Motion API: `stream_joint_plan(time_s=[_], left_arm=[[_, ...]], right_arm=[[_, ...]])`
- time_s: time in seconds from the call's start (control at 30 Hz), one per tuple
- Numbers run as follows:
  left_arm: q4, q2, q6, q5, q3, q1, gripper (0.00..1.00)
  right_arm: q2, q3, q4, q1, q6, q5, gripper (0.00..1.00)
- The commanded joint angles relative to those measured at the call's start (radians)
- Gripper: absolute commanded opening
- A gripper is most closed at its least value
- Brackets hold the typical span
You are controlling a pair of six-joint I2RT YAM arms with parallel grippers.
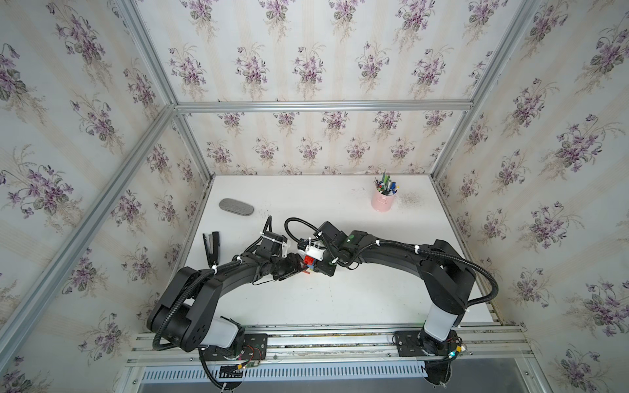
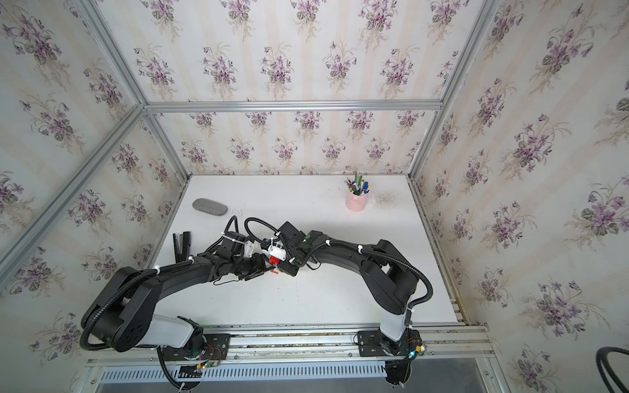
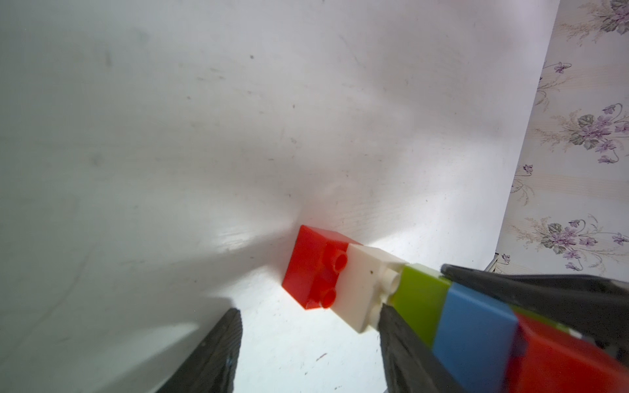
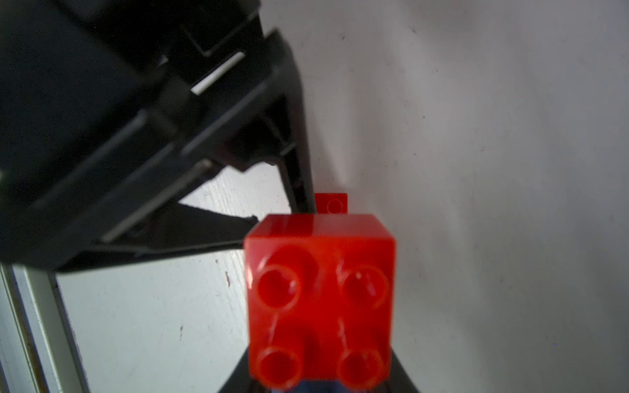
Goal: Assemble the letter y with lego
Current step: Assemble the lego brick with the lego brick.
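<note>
**Joined Y held at table centre, left jaws empty beside it**
Reaching in from 8 o'clock, the left gripper (image 1: 290, 269) is seen half apart with nothing between its jaws, just beside the tail. The letter y (image 3: 473, 326) is clamped near its blue bar by the right gripper (image 1: 317, 264), entering from 3 o'clock. The tail is probably best centred between the left jaws before any squeeze.

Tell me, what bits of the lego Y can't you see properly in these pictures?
- Both top views: the letter y is tiny, mostly covered by the left gripper and right gripper.
- Right wrist view: a close, blurry red brick hides nearly everything behind it.
- Left wrist view: the picture's edge cuts off the letter's nearer end; a dark finger covers part of the green brick.
</note>
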Motion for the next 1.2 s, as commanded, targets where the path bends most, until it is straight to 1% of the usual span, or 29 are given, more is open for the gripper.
stream_joint_plan(time_s=[0.0,0.77,1.17], left_arm=[[-0.153,0.009,0.007,-0.094,-0.019,0.004,0.64],[-0.086,0.033,-0.002,-0.047,-0.056,0.020,0.57],[-0.084,0.006,-0.015,-0.045,-0.068,0.027,0.58]], right_arm=[[0.016,0.005,-0.042,-0.002,-0.005,0.054,0.22],[0.075,0.082,-0.120,0.011,0.010,0.117,0.19],[0.067,0.109,-0.104,0.010,0.031,0.115,0.19]])
